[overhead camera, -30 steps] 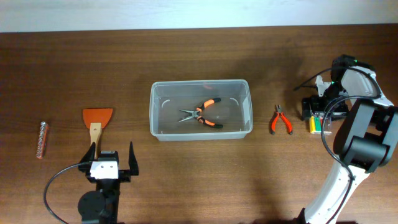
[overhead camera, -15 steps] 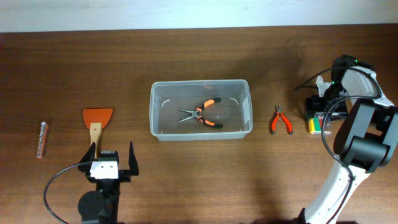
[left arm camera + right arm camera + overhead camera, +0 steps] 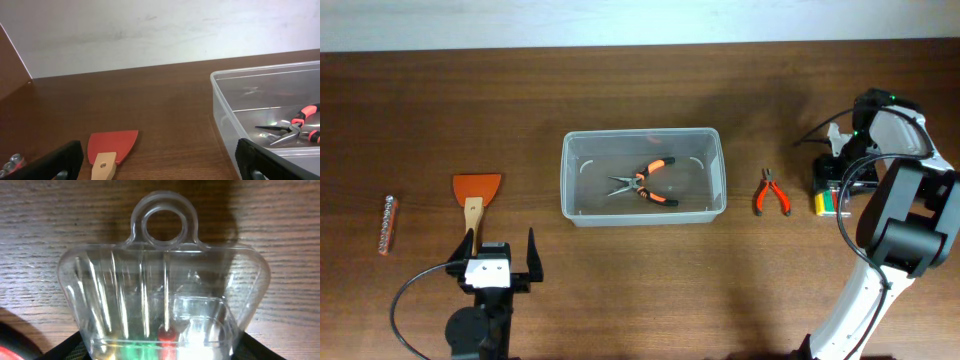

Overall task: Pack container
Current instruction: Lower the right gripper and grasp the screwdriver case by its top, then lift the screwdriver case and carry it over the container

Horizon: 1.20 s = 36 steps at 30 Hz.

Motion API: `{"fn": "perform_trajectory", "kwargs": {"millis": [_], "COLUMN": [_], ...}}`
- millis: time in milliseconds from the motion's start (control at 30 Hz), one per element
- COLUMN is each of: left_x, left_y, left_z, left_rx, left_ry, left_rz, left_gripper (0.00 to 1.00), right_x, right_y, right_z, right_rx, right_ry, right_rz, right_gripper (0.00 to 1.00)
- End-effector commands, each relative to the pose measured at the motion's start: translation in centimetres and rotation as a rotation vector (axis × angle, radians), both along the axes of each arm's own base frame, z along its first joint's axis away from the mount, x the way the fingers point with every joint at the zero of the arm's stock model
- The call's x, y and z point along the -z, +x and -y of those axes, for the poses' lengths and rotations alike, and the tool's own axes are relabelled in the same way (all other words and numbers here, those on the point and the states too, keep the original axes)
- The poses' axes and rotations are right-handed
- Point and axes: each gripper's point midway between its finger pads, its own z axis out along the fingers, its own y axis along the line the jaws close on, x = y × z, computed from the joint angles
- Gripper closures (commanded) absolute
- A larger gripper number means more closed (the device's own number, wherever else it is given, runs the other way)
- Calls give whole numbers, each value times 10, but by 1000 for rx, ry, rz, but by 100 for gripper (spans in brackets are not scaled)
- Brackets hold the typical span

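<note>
Sitting near the middle of the worktop [image 3: 520,110], the container [image 3: 642,217] is a clear plastic bin with rounded corners, upright and open at the top, and one pair of orange-handled long-nose pliers [image 3: 644,182] lies on its floor. A second pair of pliers [image 3: 771,192], also orange-handled, lies on the wood just to the right of the bin, apart from it. Further right is a small clear case [image 3: 162,305] with a round hang loop [image 3: 165,227] at its top and red and green pieces showing through its wall. The right hand [image 3: 834,170] is over this case; dark fingers [image 3: 65,347] show at both lower corners of the right wrist view, beside the case, but I cannot tell whether they press on it. The left hand [image 3: 500,250] is at the front left of the worktop, its fingers spread wide with nothing gripped. A scraper [image 3: 476,190] with an orange blade and a wooden handle lies just beyond it, handle end toward the fingers. A strip of small metal pieces [image 3: 387,223] lies at the far left, well apart from the bin
</note>
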Motion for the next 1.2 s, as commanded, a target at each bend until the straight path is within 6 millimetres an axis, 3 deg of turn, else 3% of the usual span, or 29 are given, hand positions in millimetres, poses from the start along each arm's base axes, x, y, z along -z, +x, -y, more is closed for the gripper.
{"fn": "perform_trajectory", "kwargs": {"millis": [0, 167, 433, 633, 800, 1000, 1167], "left_x": [1, 1, 1, 1, 1, 1, 1], "left_y": [0, 0, 0, 0, 0, 0, 0], "left_z": [0, 1, 1, 0, 1, 1, 0], "left_rx": [0, 0, 0, 0, 0, 0, 0], "left_ry": [-9, -9, -9, -9, -9, -9, -9], "left_rz": [2, 2, 2, 2, 2, 2, 2], "left_gripper": [1, 1, 1, 1, 1, 1, 1], "right_x": [-3, -12, -37, -72, -114, -168, -209], "right_y": [9, 14, 26, 42, 56, 74, 86], "right_z": [1, 3, 5, 7, -1, -31, -79], "right_rx": [14, 13, 12, 12, 0, -78, -191], "right_ry": [7, 4, 0, 0, 15, -6, -11], "right_rz": [18, 29, 62, 122, 195, 293, 379], "right_gripper": [32, 43, 44, 42, 41, 42, 42]}}
